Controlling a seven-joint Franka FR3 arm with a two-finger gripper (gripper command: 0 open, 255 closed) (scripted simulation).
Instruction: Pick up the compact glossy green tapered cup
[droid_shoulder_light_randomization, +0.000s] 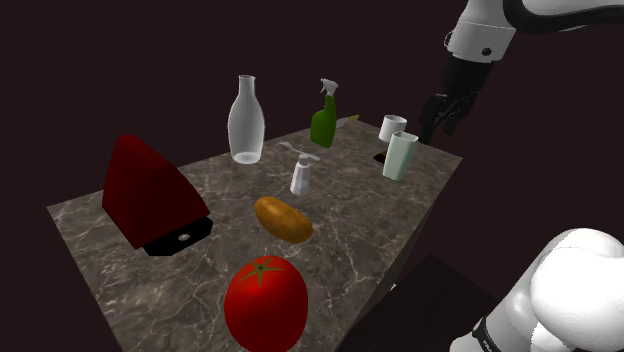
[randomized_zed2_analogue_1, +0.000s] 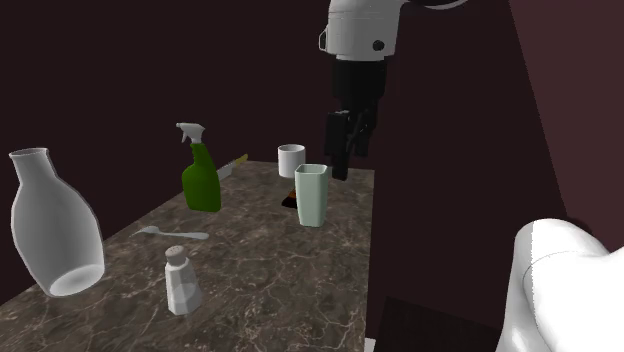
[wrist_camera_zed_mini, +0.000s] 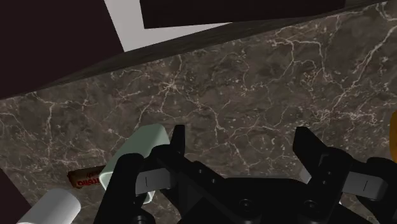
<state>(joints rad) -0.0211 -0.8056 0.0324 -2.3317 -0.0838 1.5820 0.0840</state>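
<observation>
Hanging above the far right corner of the counter (droid_shoulder_light_randomization: 372, 222) in the shoulder view, the black pincer (droid_shoulder_light_randomization: 440, 118) points downward with its fingers spread wide and nothing between them. In the wrist view the pincer (wrist_camera_zed_mini: 240, 137) shows only veined stone in its gap.

The cup (droid_shoulder_light_randomization: 399, 157) is pale green, smooth-walled and tapered, wider at the rim than at the base. It stands upright near that same corner, below the pincer and apart from it. In the second exterior view the cup (randomized_zed2_analogue_1: 311, 194) sits just left of the pincer (randomized_zed2_analogue_1: 340, 150). In the wrist view the cup (wrist_camera_zed_mini: 137, 153) lies outside the gap, beside one finger.

A plain white cylindrical mug (droid_shoulder_light_randomization: 391, 127) stands just beyond the cup. A flat red-brown wrapped bar (wrist_camera_zed_mini: 86, 179) lies on the stone between them.

The counter is dark marble with pale veins. Further left in the shoulder view stand a green spray bottle (droid_shoulder_light_randomization: 324, 118) with a white trigger head and a clear, bulbous, narrow-necked carafe (droid_shoulder_light_randomization: 245, 122). A small faceted white shaker (droid_shoulder_light_randomization: 302, 176) stands mid-counter, a pale spoon (randomized_zed2_analogue_1: 170, 234) beyond it. Nearer lie a brown oval potato (droid_shoulder_light_randomization: 283, 219) and a glossy red tomato (droid_shoulder_light_randomization: 265, 303). A dark red wedge (droid_shoulder_light_randomization: 150, 190) on a black base stands at the left.
</observation>
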